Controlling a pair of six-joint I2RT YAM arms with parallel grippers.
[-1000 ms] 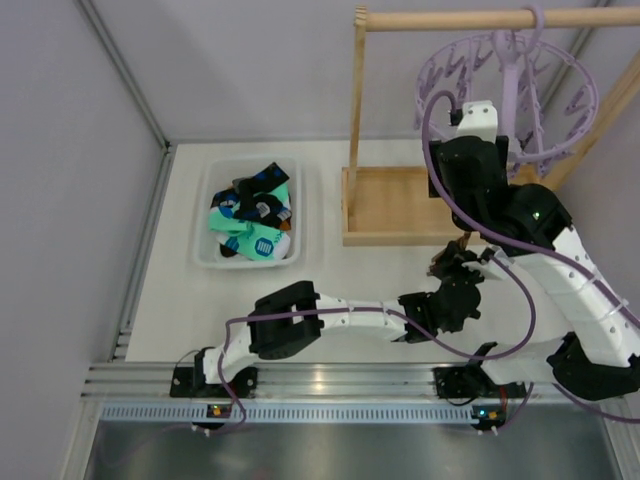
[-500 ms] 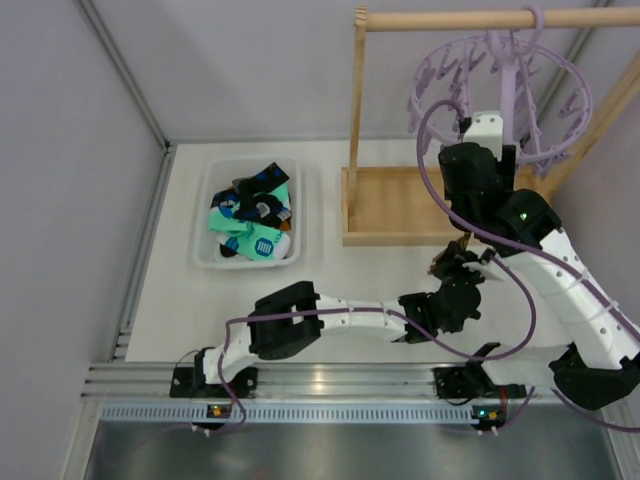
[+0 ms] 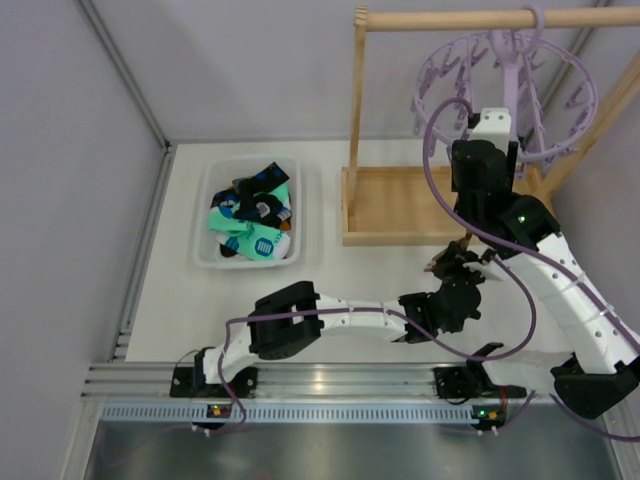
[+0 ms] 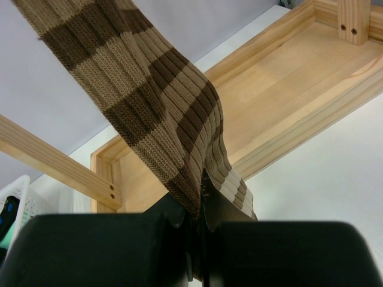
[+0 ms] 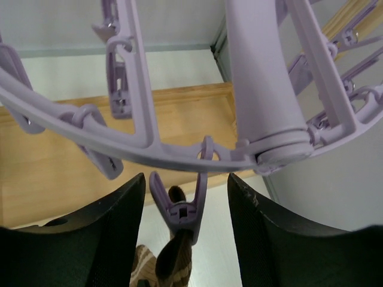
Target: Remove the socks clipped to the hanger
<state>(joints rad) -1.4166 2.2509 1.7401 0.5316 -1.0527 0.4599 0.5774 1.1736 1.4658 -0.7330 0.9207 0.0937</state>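
left claw (image 4: 200,222) clenched on brown striped sock (image 4: 161,113) | right claw (image 5: 185,186) released, astride clip (image 5: 179,209) under hanger (image 5: 263,78) | next — pinch clip's upper ends squarely, then left eases sock free

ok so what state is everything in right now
brown striped sock: clipped to the hanger, pinched lower down
left fingers: shut on the brown striped sock
right fingers: open, either side of its clip
hanger: hooked on the wooden rail
white bin: holds loose socks
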